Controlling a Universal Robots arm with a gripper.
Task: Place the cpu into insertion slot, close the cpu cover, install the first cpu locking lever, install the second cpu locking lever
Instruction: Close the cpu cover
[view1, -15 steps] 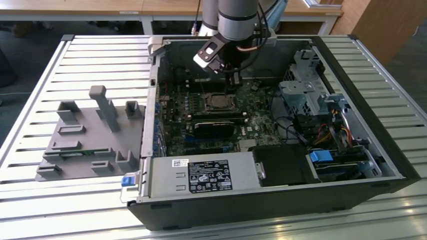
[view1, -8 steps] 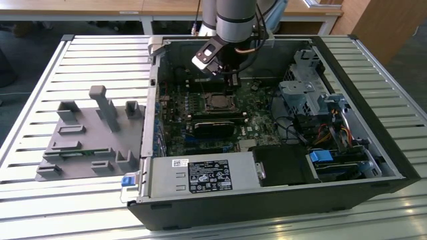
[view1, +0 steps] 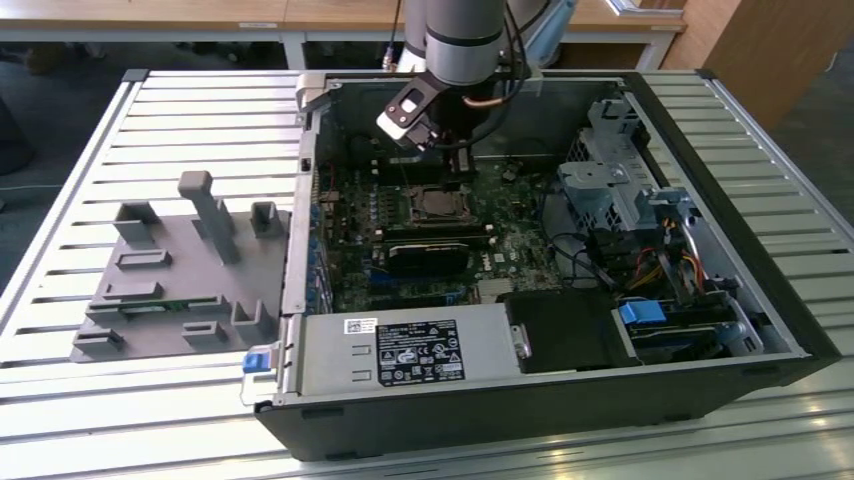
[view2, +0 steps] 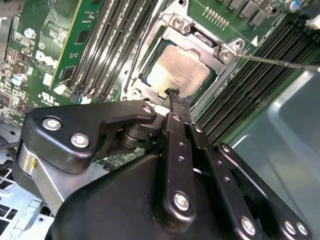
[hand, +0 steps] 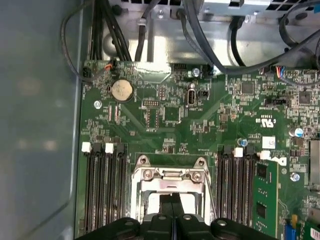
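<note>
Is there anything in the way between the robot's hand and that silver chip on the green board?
Nothing visible. The hand hangs just over the cpu, which lies flat on the green board. The cpu cover frames the chip's edges, but its window leaves the face bare.

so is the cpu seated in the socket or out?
In. The silver-grey square chip lies flat inside the black-framed socket, silver metal frame plate around it.

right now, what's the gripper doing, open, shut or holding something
gripper: shut, nothing held, its tips down by the rim of the cpu cover.
</note>
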